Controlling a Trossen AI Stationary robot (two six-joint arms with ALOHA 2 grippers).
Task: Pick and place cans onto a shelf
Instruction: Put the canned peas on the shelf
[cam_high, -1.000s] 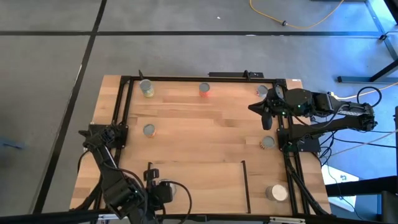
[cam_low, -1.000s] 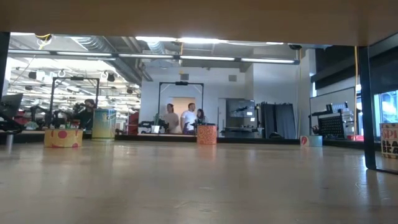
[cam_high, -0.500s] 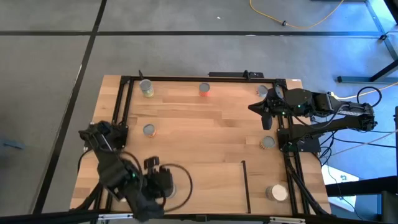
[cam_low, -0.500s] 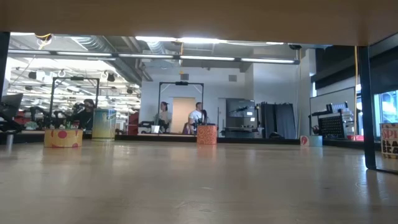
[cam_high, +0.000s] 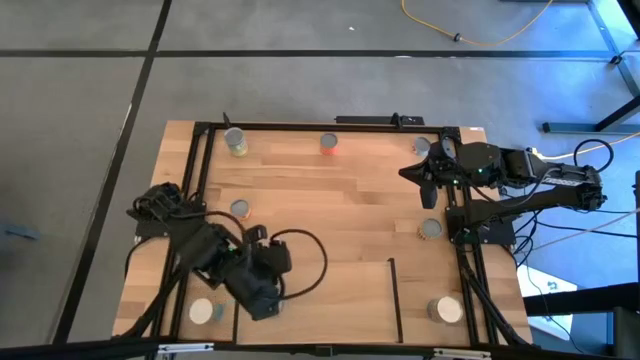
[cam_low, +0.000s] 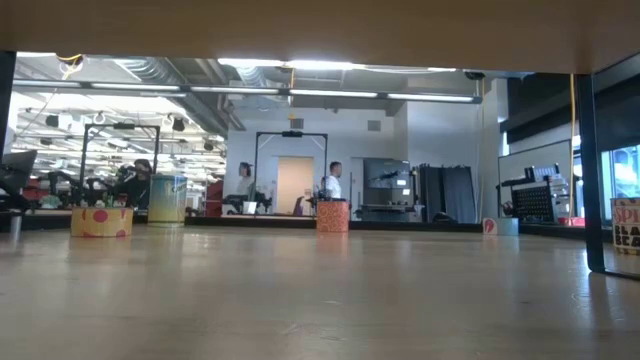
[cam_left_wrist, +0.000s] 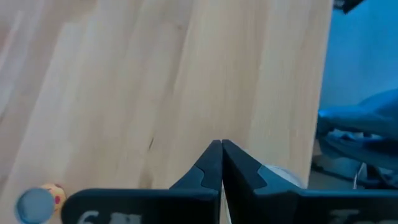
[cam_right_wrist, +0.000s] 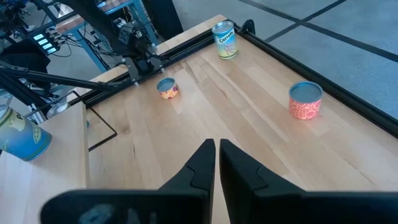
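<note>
Starting on the left, there's a white-topped can (cam_high: 201, 311) sitting on the table (cam_high: 330, 300) at the near left corner, just beside the left gripper (cam_high: 262, 303), whose fingers are pressed together on nothing. Further back are a small can (cam_high: 239, 209), a carrots can (cam_high: 236, 141) and an orange can (cam_high: 328, 143). Over at the right edge, the right gripper (cam_high: 428, 187) hovers nearly closed, empty, near two cans (cam_high: 430, 228) and a big one (cam_high: 445, 310).
</note>
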